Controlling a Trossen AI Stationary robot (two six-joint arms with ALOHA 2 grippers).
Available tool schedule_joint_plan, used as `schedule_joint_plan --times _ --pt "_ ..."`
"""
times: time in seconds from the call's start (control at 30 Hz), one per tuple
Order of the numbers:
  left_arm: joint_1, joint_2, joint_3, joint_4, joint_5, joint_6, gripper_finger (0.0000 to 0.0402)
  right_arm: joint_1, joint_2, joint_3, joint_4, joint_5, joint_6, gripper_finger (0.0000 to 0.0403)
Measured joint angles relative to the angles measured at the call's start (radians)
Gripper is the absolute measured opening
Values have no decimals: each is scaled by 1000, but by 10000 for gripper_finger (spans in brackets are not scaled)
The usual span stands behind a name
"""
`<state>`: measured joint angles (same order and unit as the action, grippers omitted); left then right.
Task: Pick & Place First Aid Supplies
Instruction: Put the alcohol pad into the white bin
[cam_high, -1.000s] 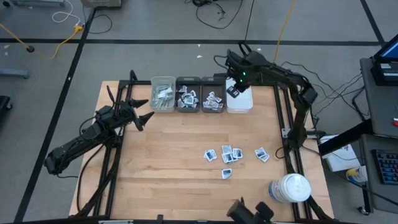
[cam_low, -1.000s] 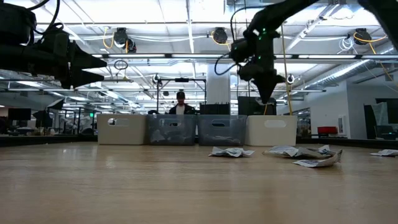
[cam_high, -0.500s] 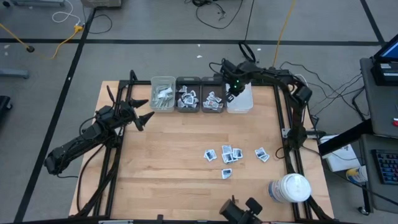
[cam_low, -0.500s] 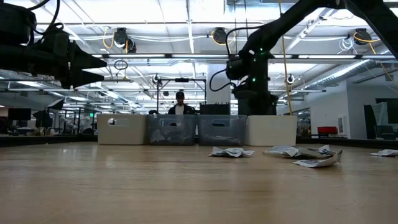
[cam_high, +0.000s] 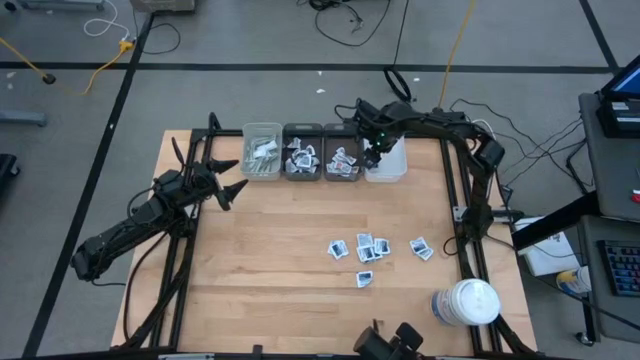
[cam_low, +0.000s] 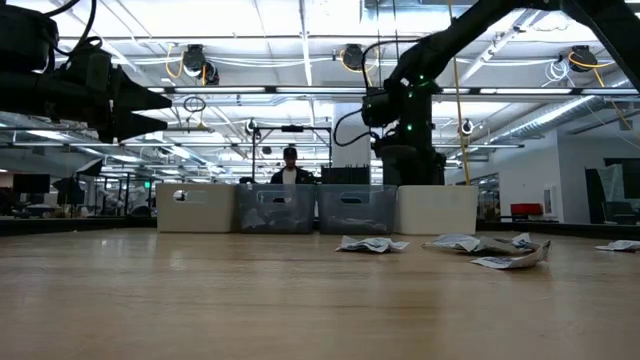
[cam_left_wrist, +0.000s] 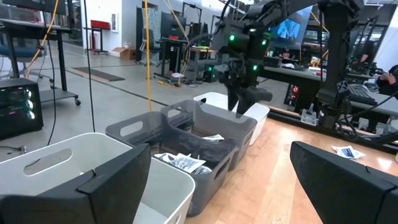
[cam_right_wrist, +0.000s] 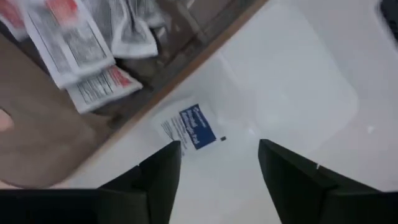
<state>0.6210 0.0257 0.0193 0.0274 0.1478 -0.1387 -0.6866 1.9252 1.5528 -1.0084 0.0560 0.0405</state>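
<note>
Four bins stand in a row along the far edge of the wooden counter (cam_high: 290, 225): a pale bin (cam_high: 262, 152) at the left end, two dark grey bins (cam_high: 303, 152) (cam_high: 342, 155) in the middle, and a white bin (cam_high: 390, 165) at the right end. Right gripper (cam_high: 373, 148) is poised over the white bin, close to the wall it shares with the neighbouring grey bin. Its wrist view shows the two dark fingers (cam_right_wrist: 158, 177) spread apart with nothing between them; one blue-printed sachet (cam_right_wrist: 189, 127) lies flat on the white bin floor just beyond the fingertips, apart from them. Beside it, across the bin wall, the grey bin holds several sachets with red and dark print (cam_right_wrist: 74, 37). Loose sachets (cam_high: 368, 250) lie scattered on the counter right of centre, near one another, with one more (cam_high: 422, 248) a little to the right and one (cam_high: 365, 279) nearer the front edge. Large white round jar (cam_high: 468, 302) stands at the front right corner. Left gripper (cam_high: 228, 178) hangs above the left side of the counter, near the pale bin, fingers wide apart and empty; its wrist view looks along the bin row toward the right arm. Low view: a person (cam_low: 290, 166) is visible in the room behind the bins.
</note>
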Motion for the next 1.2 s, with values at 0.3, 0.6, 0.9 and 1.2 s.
schedule_joint_plan --times 0.3,0.6,0.9,1.2 --pt "0 0 0 0 0 0 392 6 -104 1 -49 -4 124 221" --pt "0 0 0 0 0 0 392 83 -205 -13 -229 -6 420 213" --pt "0 0 0 0 0 0 392 338 -414 -287 -135 -10 662 212" --pt "0 0 0 0 0 0 392 566 -565 -546 -134 -146 1020 212"
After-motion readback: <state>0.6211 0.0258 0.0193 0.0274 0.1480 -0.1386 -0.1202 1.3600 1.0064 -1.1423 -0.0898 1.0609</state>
